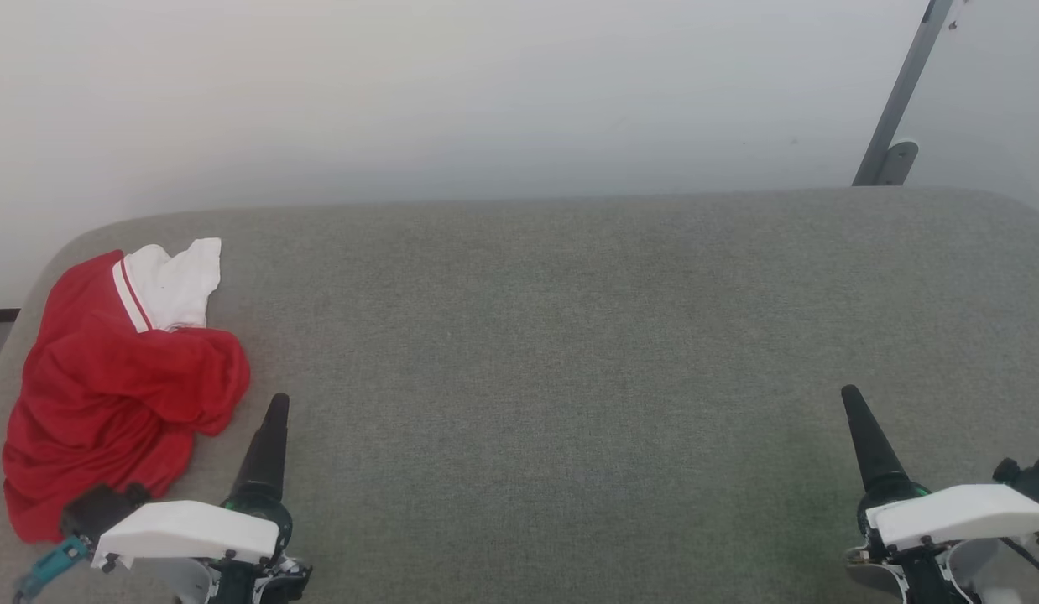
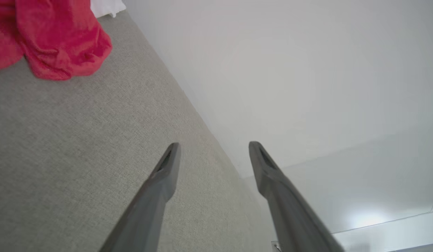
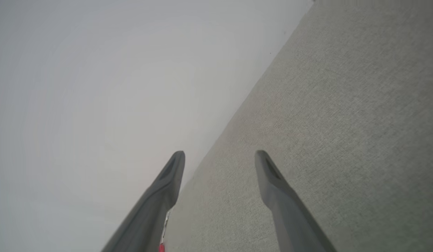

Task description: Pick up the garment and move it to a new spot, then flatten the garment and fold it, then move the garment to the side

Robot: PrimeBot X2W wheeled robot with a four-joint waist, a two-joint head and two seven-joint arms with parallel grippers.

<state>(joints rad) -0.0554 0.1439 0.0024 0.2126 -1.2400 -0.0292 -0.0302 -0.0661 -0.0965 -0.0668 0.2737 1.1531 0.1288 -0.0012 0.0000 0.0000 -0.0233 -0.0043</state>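
We saw the crumpled red shirt with a white sleeve (image 1: 108,377) lying at nine o'clock on the grey fabric-covered table (image 1: 570,335); our left gripper (image 2: 214,144) and right gripper (image 3: 220,153) both gaped, empty.

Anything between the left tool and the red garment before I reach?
Nothing visible. The garment lies crumpled at the left end of the grey surface, close beside the open left tool, only bare surface between them.

Head camera looks forward and down over the grey upholstered surface (image 1: 570,335) toward the wall (image 1: 486,84); both wrist cameras sit low and close, sharing that surface and wall, the left also the garment (image 2: 62,42).
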